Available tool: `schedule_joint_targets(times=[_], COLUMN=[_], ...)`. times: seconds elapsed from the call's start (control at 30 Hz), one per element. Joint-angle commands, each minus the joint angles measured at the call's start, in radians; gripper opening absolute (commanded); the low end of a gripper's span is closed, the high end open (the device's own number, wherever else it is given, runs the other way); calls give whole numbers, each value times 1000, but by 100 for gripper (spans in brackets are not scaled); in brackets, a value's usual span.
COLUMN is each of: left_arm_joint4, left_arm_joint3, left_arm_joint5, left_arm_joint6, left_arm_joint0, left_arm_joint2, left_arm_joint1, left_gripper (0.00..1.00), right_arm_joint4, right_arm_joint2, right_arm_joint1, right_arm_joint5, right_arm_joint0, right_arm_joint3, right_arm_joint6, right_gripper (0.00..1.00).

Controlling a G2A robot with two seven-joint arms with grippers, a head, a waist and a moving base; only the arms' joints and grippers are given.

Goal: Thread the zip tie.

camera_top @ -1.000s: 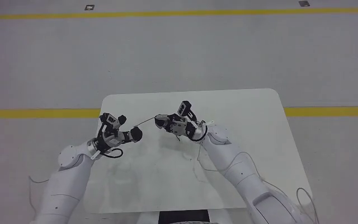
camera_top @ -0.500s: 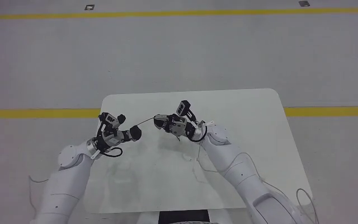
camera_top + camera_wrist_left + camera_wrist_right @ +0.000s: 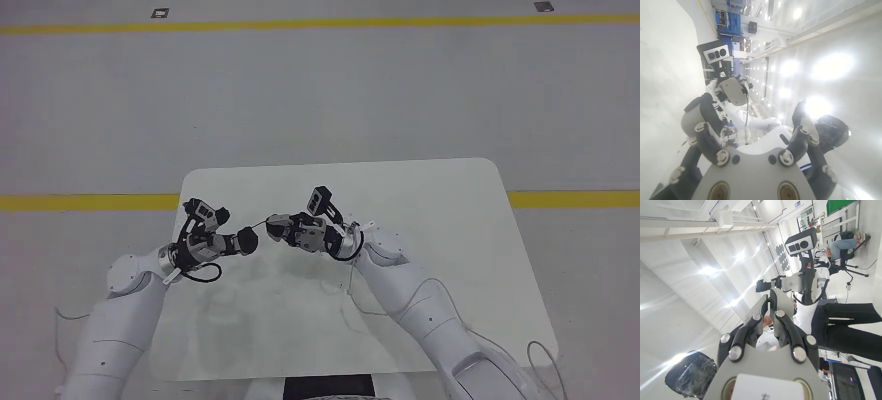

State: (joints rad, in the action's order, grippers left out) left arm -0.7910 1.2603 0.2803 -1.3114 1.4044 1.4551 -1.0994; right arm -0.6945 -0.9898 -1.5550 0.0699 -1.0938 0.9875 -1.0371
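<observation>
Nothing legible anywhere. The white label [image 3: 768,386] behind the right hand [image 3: 769,296] shows only a cut-off mark.

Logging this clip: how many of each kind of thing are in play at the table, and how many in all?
zip tie: 1
grippers: 2 (left gripper, right gripper)
table: 1
Total: 4

Left gripper [image 3: 246,238] and right gripper [image 3: 273,225] nearly meet — a narrow gap between, crossed by the zip tie [image 3: 746,113].
</observation>
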Motion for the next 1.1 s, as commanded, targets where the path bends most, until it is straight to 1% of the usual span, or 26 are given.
schedule_joint_targets(times=[0.0,0.03,0.07,0.1,0.13,0.27,0.43,0.5,0.57,0.6,0.63,0.73,1.07], left_arm_joint4=[-7,-3,13,19,8,-5,-11,-13,-12,-11,-8,-3,17], left_arm_joint3=[0,1,9,20,27,39,46,46,46,45,44,42,45], left_arm_joint5=[-6,-5,-4,-5,-6,-16,-23,-23,-25,-27,-28,-30,-36], left_arm_joint6=[1,9,31,39,43,42,43,48,49,49,48,50,52], left_arm_joint0=[0,0,3,6,12,22,28,29,30,30,30,30,35], left_arm_joint2=[0,0,-4,-8,-9,-11,-11,-11,-11,-11,-11,-12,-25], left_arm_joint1=[0,0,0,0,0,2,6,7,8,9,10,12,19], left_gripper=[100,100,100,100,100,100,100,92,71,58,50,47,45], right_arm_joint4=[1,1,1,1,15,67,131,166,176,187,194,206,227], right_arm_joint2=[0,0,0,0,3,13,21,25,25,26,26,27,32], right_arm_joint1=[0,0,0,0,1,5,12,16,18,20,22,26,36], right_arm_joint5=[0,0,0,0,3,11,21,23,24,25,24,19,5], right_arm_joint0=[0,0,0,0,-7,-23,-29,-29,-35,-37,-38,-43,-49], right_arm_joint3=[0,0,0,0,14,52,81,91,102,108,112,128,155], right_arm_joint6=[0,0,0,0,25,81,120,127,134,134,135,129,131], right_gripper=[0,0,0,0,0,0,0,0,0,0,0,0,0])
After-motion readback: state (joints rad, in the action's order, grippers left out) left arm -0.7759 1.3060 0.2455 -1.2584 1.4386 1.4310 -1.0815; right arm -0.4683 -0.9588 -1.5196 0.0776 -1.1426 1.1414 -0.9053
